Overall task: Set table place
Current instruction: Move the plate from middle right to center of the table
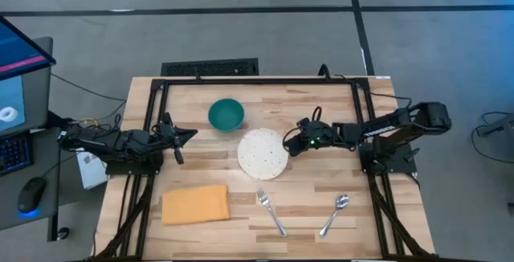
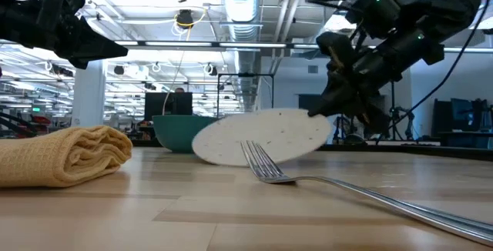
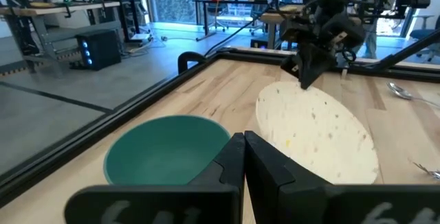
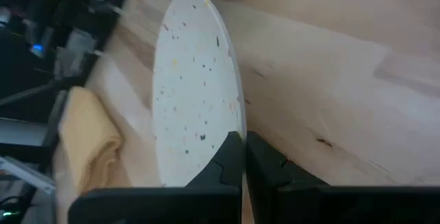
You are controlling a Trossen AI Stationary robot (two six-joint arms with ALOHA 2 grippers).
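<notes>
A white speckled plate [image 1: 262,153] is at the middle of the pale wooden tabletop [image 1: 337,178], tilted. My right gripper [image 1: 292,143] is shut on the plate's right edge; it also shows in the low view [image 2: 327,112]. A teal bowl [image 1: 226,114] stands on its base just beyond and left of the plate. My left gripper [image 1: 189,134] is shut and empty, hovering left of the bowl, its fingers [image 3: 234,157] pointing toward it. My right gripper pinches the plate's rim [image 4: 236,129] between its two fingers, on the side toward the table's right edge. The fingers come from the right, slanting down. The plate is tilted, held side up [image 2: 312,124]; its left edge [image 2: 202,152] is low by the table, and I cannot tell if it touches.
A folded yellow-orange cloth [image 1: 195,204] lies at the near left. A fork [image 1: 271,211] and a spoon [image 1: 334,214] lie near the front edge, right of the cloth. Black frame rails [image 1: 257,80] run along the table's far and side edges.
</notes>
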